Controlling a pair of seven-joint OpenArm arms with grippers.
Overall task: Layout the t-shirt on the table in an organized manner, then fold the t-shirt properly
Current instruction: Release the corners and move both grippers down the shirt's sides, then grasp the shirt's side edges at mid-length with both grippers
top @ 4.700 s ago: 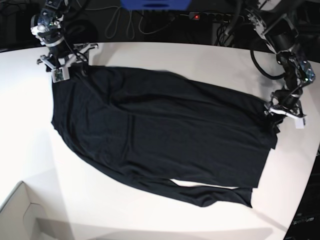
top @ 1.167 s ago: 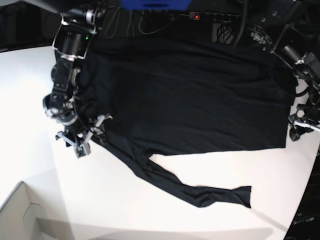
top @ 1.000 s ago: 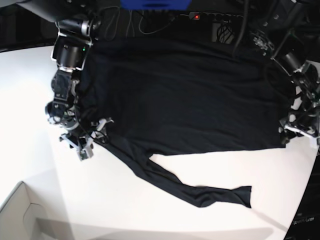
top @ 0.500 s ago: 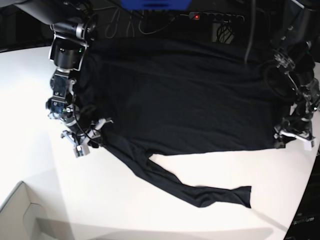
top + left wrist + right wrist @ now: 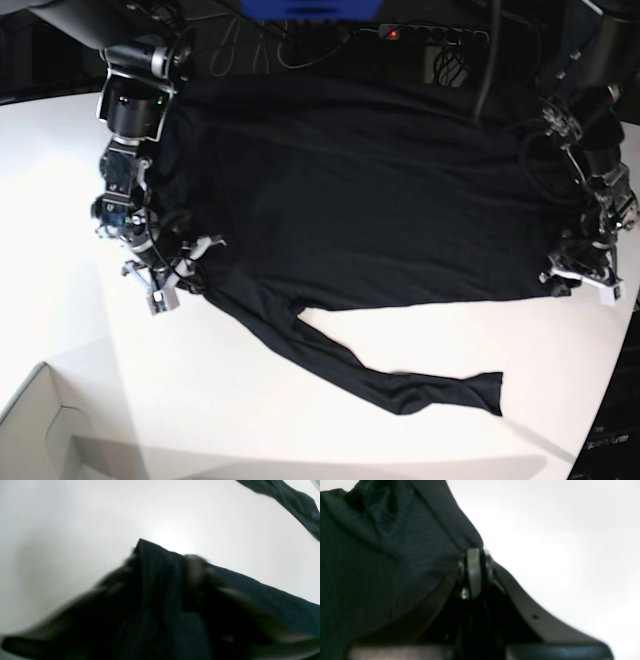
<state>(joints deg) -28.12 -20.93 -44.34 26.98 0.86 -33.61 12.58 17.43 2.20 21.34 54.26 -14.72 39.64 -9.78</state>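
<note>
Since a second ago both grippers have come in on the shirt [image 5: 370, 190]. At lower left of the base view my right gripper [image 5: 170, 280] went from spread jaws to jaws pressed together; the right wrist view shows them meeting with a fold of black cloth right at the tips, so I take it as clamped on the shirt's edge. At the right edge of the base view my left gripper [image 5: 580, 280] has slid slightly left and down along the shirt's corner. In the left wrist view the cloth corner sits between two blurred fingers [image 5: 197, 565], narrower than before, but I cannot tell whether they have actually bitten.

To me this means the spreading is still going on and the grab to pull the edge straight is being set up at the two lower corners.

The shirt lies on the table [image 5: 60, 200], filling the upper middle of the base view. Its body is a broad block with its long axis running left to right across the frame. One long sleeve [image 5: 400, 385] trails away from the lower left of the body toward lower right, ending near the bottom right, so the layout is not yet tidy.
</note>
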